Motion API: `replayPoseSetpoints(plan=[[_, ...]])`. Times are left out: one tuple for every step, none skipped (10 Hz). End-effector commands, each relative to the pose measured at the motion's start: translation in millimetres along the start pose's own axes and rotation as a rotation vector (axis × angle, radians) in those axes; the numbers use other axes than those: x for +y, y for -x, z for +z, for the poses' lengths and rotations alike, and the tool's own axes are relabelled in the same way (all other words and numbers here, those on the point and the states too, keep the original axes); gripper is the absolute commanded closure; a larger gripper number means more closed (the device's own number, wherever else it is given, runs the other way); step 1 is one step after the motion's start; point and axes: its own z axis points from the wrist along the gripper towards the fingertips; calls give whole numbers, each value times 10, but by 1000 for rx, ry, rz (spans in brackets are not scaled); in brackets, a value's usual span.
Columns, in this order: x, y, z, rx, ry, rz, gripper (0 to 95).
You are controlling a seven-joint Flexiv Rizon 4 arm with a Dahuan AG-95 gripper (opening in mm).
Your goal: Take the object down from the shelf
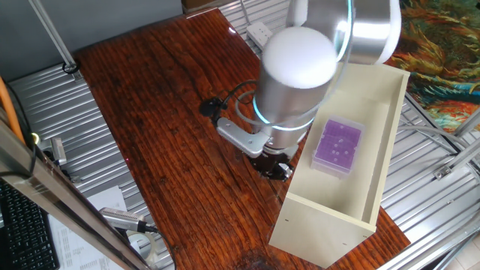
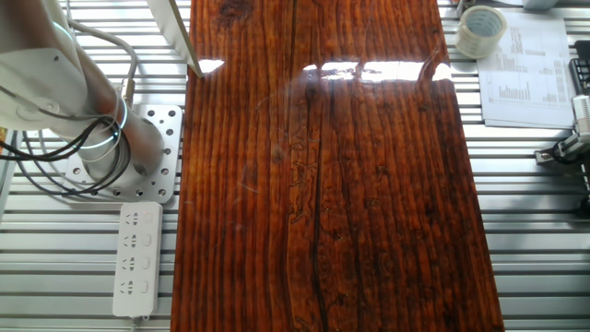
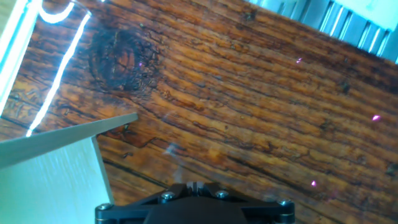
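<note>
The object (image 1: 338,146), a flat purple box with pale dots, lies on the inner face of the shelf (image 1: 322,225), a long cream open box at the right of the wooden table (image 1: 165,112). My gripper (image 1: 275,169) hangs under the silver arm, just left of the shelf's long side and well above the table. It is not touching the object. In the hand view the gripper (image 3: 194,185) looks shut with nothing between the fingers. The shelf's corner (image 3: 50,168) shows at the lower left there. The other fixed view shows neither shelf nor object.
A black cable (image 1: 214,107) loops in the air at the arm's left side. A white power strip (image 2: 135,258) lies by the arm's base. A tape roll (image 2: 481,30) and a printed sheet (image 2: 535,69) sit off the table's far side. A keyboard (image 1: 26,232) is at the lower left.
</note>
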Motion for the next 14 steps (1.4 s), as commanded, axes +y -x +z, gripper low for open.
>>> replayPoseSetpoints(plan=[[12,-25,-42,-7,67,-39,950],[62,-75,-168,13,77,-43,950],[117,-88,-260,27,82,-35,950],[166,-87,-324,37,83,-24,950],[255,-104,-398,44,81,-12,950],[314,-140,-430,41,85,-9,760],[336,-153,-441,41,86,-9,760],[477,-200,-503,45,84,11,570],[555,-215,-524,49,84,20,570],[624,-233,-535,48,85,24,570],[697,-263,-541,45,86,27,570],[750,-289,-545,42,87,28,570],[783,-301,-551,40,89,29,380],[834,-307,-573,39,89,21,380]])
